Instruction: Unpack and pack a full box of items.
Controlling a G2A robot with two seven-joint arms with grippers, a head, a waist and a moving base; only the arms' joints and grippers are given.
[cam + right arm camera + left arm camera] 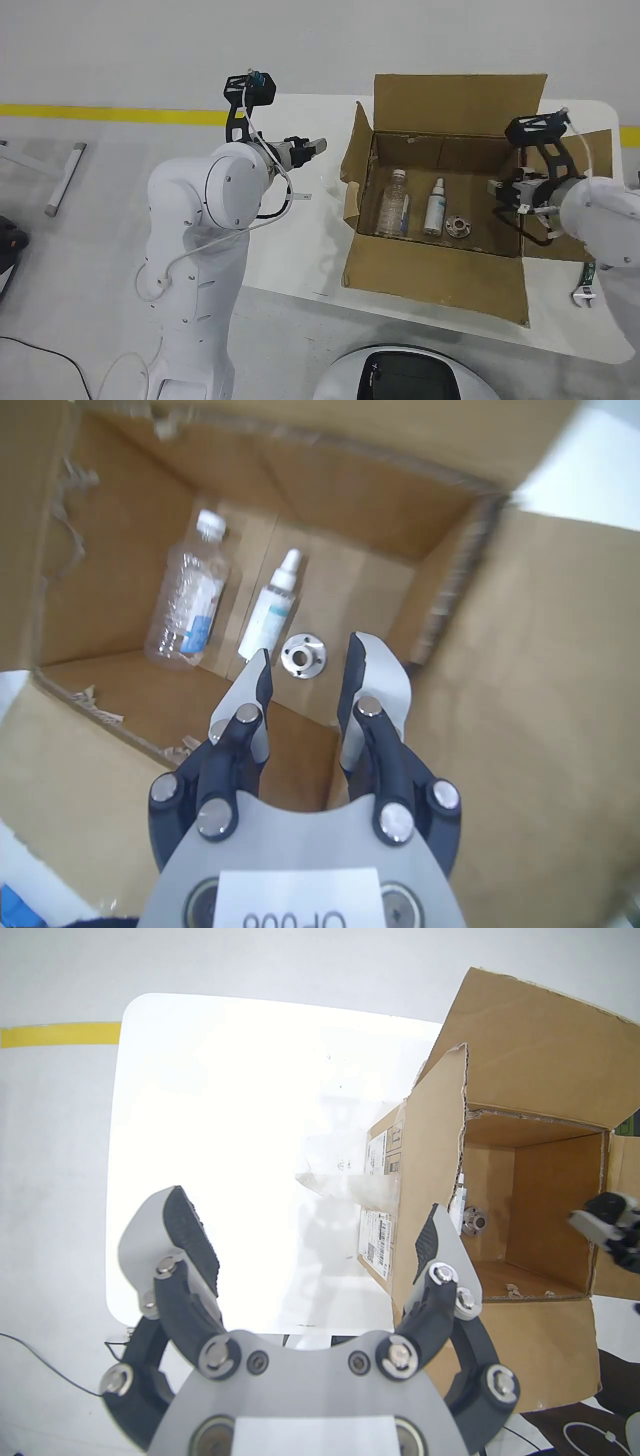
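An open cardboard box [430,270] stands on the white table [300,250]. On its floor lie a clear plastic bottle [394,202], a white spray bottle [435,207] and a small metal flange [458,227]. The same clear bottle [187,607], spray bottle [270,612] and flange [303,658] appear in the right wrist view. My right gripper [307,665] hangs open over the box's right side, above the flange, with nothing held. My left gripper [305,1223] is open and empty over the table, left of the box [500,1178].
The box flaps stand out on all sides, the far one [460,100] upright. A metal tool [583,290] lies on the table right of the box. Bare table spreads to the left of the box. A yellow floor line [100,113] runs behind.
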